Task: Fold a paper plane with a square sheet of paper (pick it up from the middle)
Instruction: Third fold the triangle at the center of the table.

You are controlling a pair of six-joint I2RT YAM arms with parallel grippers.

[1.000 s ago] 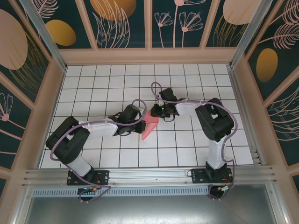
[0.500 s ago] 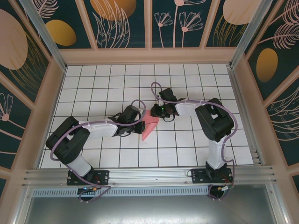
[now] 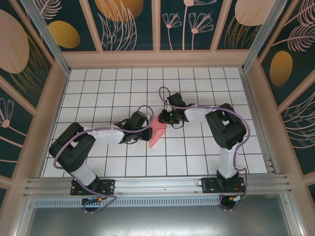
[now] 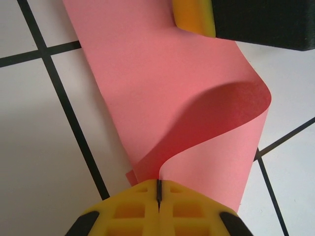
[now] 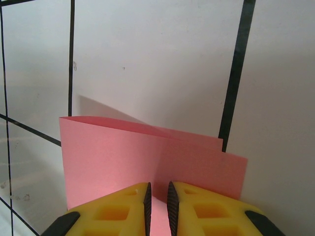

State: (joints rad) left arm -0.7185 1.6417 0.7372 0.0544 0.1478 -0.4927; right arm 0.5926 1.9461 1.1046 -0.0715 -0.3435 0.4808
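Note:
The salmon-pink sheet of paper (image 3: pixel 158 132) lies partly folded on the white grid floor between both arms. In the left wrist view the sheet (image 4: pixel 162 88) curls up from the floor in a loop. My left gripper (image 4: pixel 159 187) is shut on its near edge, and it sits at the sheet's left side (image 3: pixel 147 130). My right gripper (image 3: pixel 166 121) is low over the sheet's far end. Its jaws (image 5: pixel 157 199) stand a narrow gap apart above the doubled paper (image 5: pixel 147 157). One of its yellow fingers (image 4: pixel 194 17) rests on the sheet.
Black grid lines (image 5: pixel 231 93) cross the white floor (image 3: pixel 123 88) all round the paper. Patterned walls (image 3: pixel 157 29) close in the back and both sides. An aluminium rail (image 3: pixel 157 184) runs along the near edge by the arm bases.

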